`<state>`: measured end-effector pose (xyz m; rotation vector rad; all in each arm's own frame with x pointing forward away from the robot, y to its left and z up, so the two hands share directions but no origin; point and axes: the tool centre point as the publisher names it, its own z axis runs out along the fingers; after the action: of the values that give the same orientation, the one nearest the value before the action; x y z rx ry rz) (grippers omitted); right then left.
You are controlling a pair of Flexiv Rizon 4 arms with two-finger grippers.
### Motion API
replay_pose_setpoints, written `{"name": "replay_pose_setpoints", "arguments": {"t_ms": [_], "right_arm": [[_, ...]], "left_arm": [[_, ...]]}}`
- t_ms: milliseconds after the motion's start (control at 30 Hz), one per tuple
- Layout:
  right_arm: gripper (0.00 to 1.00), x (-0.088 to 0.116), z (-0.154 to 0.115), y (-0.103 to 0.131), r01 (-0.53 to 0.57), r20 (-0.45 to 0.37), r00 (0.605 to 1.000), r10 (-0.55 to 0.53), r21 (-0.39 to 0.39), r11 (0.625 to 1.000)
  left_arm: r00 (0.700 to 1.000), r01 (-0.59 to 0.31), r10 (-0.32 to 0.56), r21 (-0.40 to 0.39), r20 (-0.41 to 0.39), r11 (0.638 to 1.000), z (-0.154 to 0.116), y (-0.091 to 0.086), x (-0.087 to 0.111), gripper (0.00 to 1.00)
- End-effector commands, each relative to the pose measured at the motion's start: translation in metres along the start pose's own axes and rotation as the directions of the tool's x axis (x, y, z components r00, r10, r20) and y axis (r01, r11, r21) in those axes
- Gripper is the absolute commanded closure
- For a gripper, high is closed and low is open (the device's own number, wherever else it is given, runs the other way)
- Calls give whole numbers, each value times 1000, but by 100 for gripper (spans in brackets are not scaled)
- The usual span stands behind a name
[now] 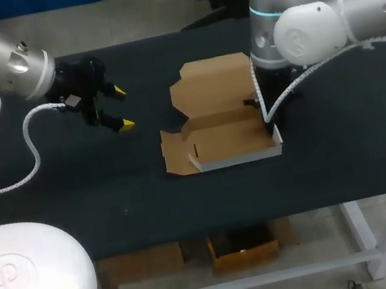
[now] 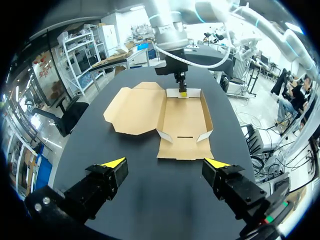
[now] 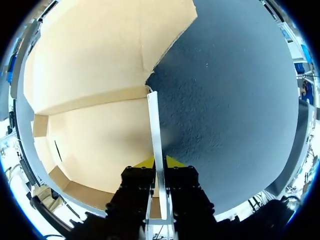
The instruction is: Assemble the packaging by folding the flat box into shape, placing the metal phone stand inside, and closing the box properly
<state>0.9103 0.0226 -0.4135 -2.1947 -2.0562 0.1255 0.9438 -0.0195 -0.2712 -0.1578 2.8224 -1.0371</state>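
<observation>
A brown cardboard box (image 1: 225, 135) lies half folded mid-table, its tray walls up and its lid panel (image 1: 212, 85) flat behind. My right arm (image 1: 307, 27) stands over the tray's right wall, hiding its gripper in the head view. In the right wrist view the right gripper (image 3: 160, 162) is shut on that upright white-edged wall (image 3: 154, 125), one finger on each side. My left gripper (image 2: 165, 163) hangs open and empty to the left of the box (image 2: 184, 117), its yellow tips wide apart; from there my right gripper (image 2: 183, 92) shows at the tray's far wall. No metal phone stand is in view.
The box sits on a black table top (image 1: 344, 155). One loose flap (image 1: 174, 151) lies flat at the tray's left end. Bare table surface stretches between my left gripper (image 1: 118, 109) and the box, and along the front edge.
</observation>
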Motion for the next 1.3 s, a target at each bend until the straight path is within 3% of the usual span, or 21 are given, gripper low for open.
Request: {"name": "replay_pose_setpoints", "arguments": {"t_ms": [33, 967, 1100, 1300], "right_arm": [[90, -3, 3, -4, -1, -13, 1000, -1, -117, 993], [90, 3, 2, 2, 28, -8, 1000, -30, -170, 985], [100, 3, 3, 3, 28, -3, 1000, -28, -159, 987], [100, 4, 4, 4, 40, 12, 999, -39, -144, 989]], "left_arm": [[1000, 1, -1, -3, -2, 1000, 0, 0, -1, 0], [1000, 1, -1, -3, -2, 1000, 0, 0, -1, 0], [1000, 1, -1, -3, -2, 1000, 0, 0, -1, 0], [1000, 1, -1, -3, -2, 1000, 0, 0, -1, 0]]}}
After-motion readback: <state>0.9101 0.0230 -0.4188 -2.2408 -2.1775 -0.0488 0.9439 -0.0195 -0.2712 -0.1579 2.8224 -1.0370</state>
